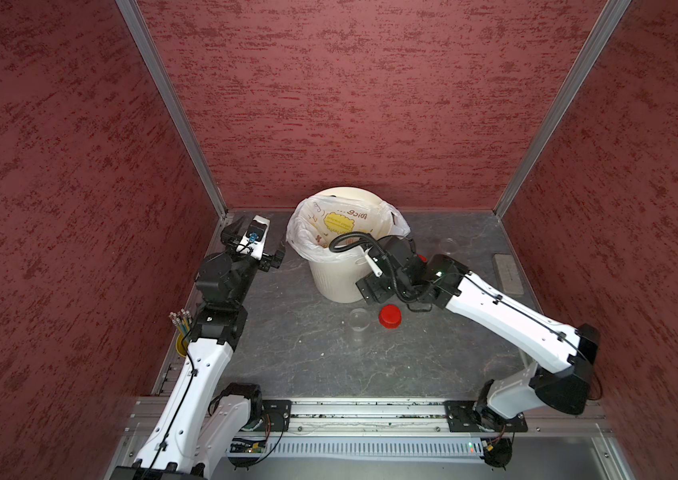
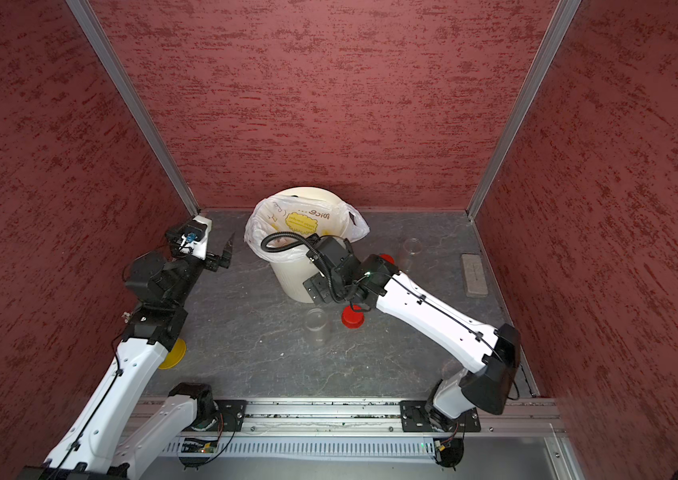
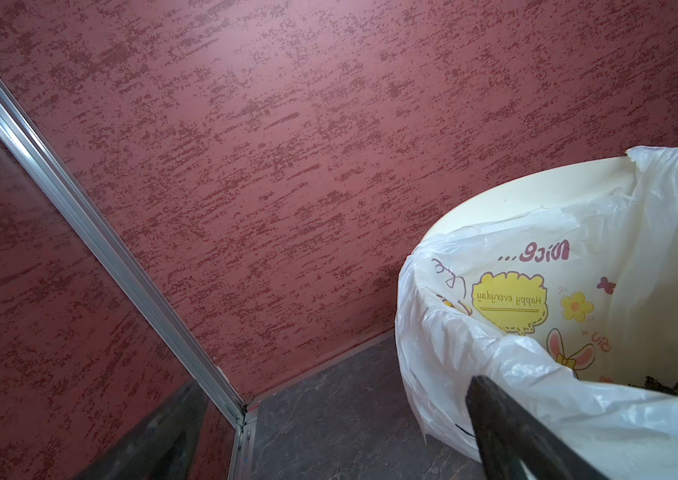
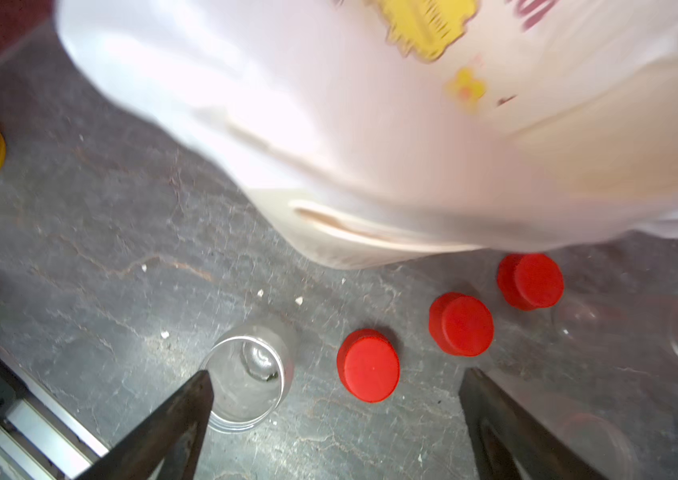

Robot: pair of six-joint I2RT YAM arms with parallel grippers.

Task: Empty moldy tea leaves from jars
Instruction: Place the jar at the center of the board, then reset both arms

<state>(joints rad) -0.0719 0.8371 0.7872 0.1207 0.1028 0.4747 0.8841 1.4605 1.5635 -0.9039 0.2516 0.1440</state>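
right gripper (image 4: 336, 374) was spread wide, holding nothing | left gripper (image 3: 337, 384) gaped, empty | clear jar (image 4: 246, 374) stood lidless at lower left of right wrist view, overlapped by one finger | red lids (image 4: 461, 324) lay centre | risk: a swinging finger could clip and topple the jar

The grey stone-patterned counter (image 1: 308, 357) carries a cream bin (image 1: 335, 282). An open clear jar (image 1: 359, 319) stands just beside the red lids (image 4: 368, 365). Also on it are another jar (image 1: 448, 245), a yellow cup (image 2: 173, 355) and a grey block (image 1: 508, 273).
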